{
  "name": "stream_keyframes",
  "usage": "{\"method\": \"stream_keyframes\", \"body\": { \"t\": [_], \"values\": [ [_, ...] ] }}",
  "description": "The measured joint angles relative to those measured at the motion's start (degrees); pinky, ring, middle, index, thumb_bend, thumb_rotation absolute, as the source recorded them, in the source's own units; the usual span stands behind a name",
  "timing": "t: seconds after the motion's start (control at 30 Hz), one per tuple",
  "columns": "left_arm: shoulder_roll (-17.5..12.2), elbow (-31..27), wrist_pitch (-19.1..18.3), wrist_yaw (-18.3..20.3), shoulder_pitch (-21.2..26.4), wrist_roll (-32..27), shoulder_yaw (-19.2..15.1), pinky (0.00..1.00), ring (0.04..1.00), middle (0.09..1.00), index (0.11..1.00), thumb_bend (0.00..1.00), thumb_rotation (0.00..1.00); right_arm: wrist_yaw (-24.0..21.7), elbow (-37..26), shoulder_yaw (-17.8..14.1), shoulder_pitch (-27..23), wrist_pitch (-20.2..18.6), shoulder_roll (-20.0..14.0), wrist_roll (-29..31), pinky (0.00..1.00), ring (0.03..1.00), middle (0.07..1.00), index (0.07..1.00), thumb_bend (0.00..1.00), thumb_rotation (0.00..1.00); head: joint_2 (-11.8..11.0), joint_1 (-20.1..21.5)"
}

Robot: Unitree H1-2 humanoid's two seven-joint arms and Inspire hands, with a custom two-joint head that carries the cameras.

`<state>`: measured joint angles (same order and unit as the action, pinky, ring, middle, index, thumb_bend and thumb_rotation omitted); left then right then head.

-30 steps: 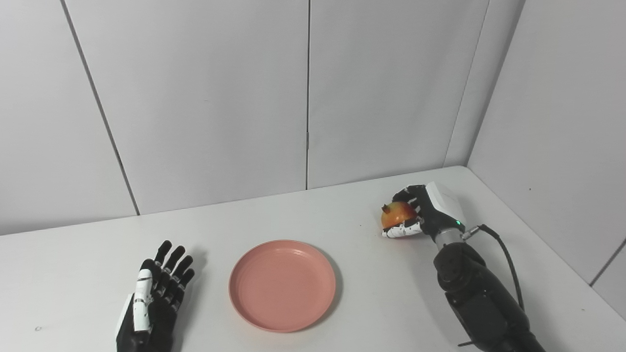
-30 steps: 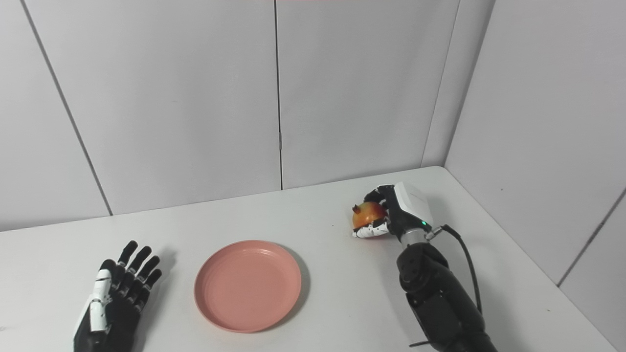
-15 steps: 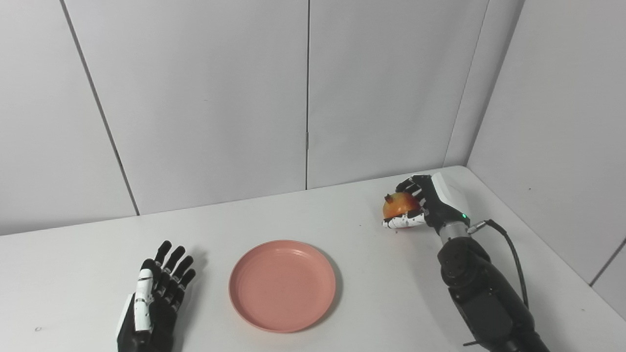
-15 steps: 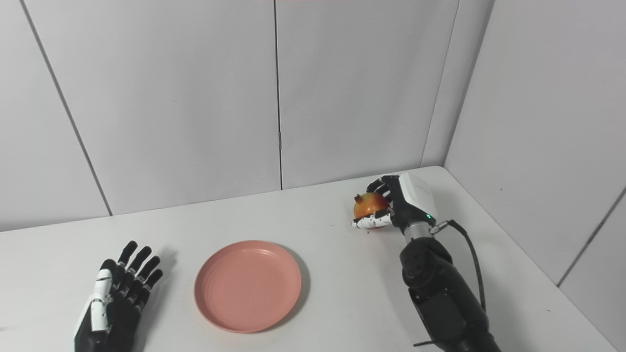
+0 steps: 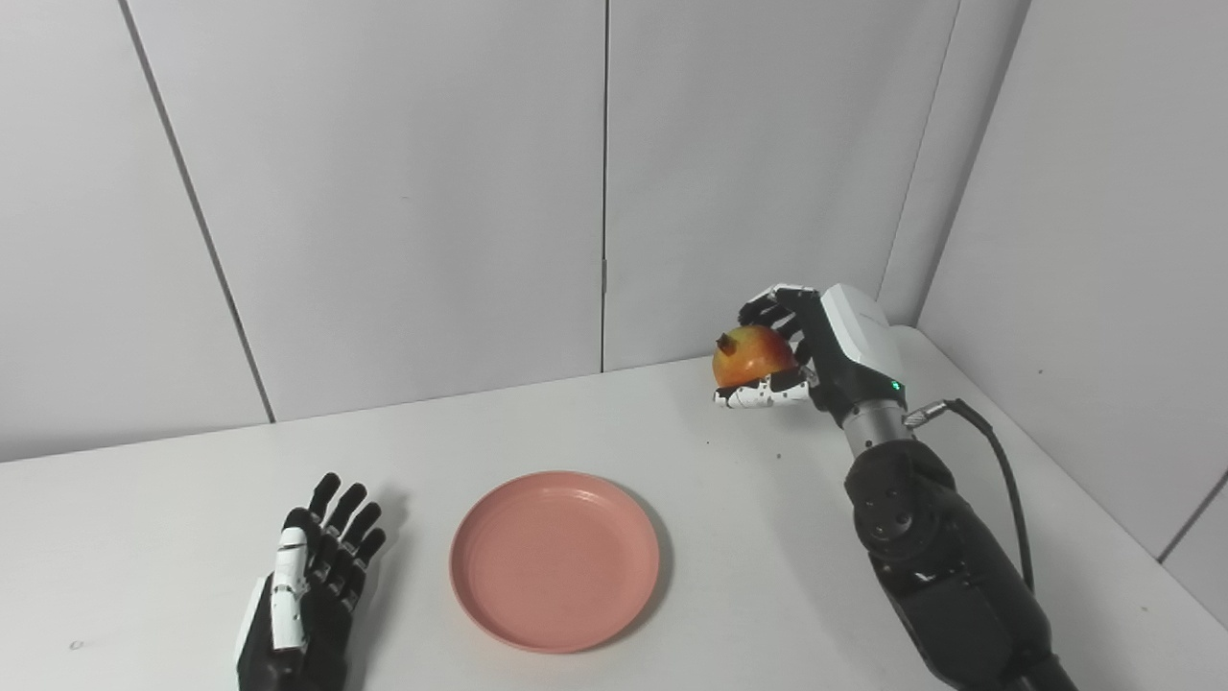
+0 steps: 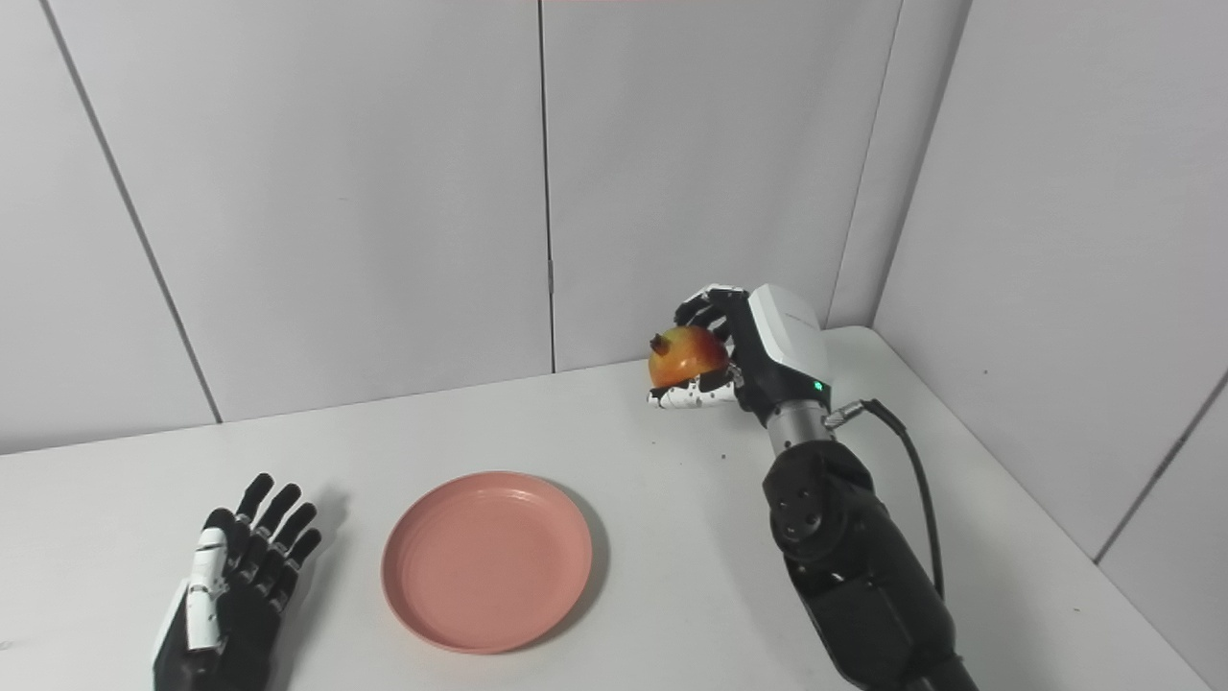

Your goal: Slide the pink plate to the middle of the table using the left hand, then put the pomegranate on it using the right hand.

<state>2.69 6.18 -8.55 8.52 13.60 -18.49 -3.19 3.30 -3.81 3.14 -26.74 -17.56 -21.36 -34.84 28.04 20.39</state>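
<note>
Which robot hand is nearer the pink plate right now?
Left. The left robot hand rests beside the pink plate; the right robot hand holds the pomegranate aloft, farther away.

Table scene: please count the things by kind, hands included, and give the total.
Plate: 1, pink, nothing on it
Pomegranate: 1, held above the table
Hands: 2, right hand shut on the fruit, left hand open beside the plate
Total: 4

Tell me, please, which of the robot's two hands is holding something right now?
The right hand, raised above the table, is closed around the pomegranate. The left hand lies open beside the pink plate, holding nothing.
</note>
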Motion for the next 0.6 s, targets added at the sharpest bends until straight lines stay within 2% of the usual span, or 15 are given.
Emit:
{"method": "stream_keyframes", "body": {
  "t": [0.13,0.4,0.6],
  "values": [
    [0.2,-0.1,0.2,-0.2,-0.1,1.2,0.8,0.94,0.936,0.945,0.946,0.40,1.00,-1.7,-3.5,1.4,0.0,-1.0,1.2,-1.4,0.37,0.439,0.455,0.529,0.52,0.00,0.3,-2.5],
    [0.9,-1.2,0.1,-1.7,-0.8,3.4,2.1,0.94,0.931,0.942,0.939,0.41,1.00,-3.5,-8.8,5.1,0.6,-1.2,4.3,-3.3,0.35,0.418,0.449,0.532,0.52,0.00,1.1,-5.8],
    [2.1,-1.5,0.2,-2.0,-1.2,4.0,2.7,0.94,0.932,0.940,0.943,0.41,1.00,-5.5,-9.6,8.2,0.9,-1.2,7.2,-5.0,0.33,0.406,0.441,0.534,0.52,0.00,1.9,-8.1]
  ]
}}
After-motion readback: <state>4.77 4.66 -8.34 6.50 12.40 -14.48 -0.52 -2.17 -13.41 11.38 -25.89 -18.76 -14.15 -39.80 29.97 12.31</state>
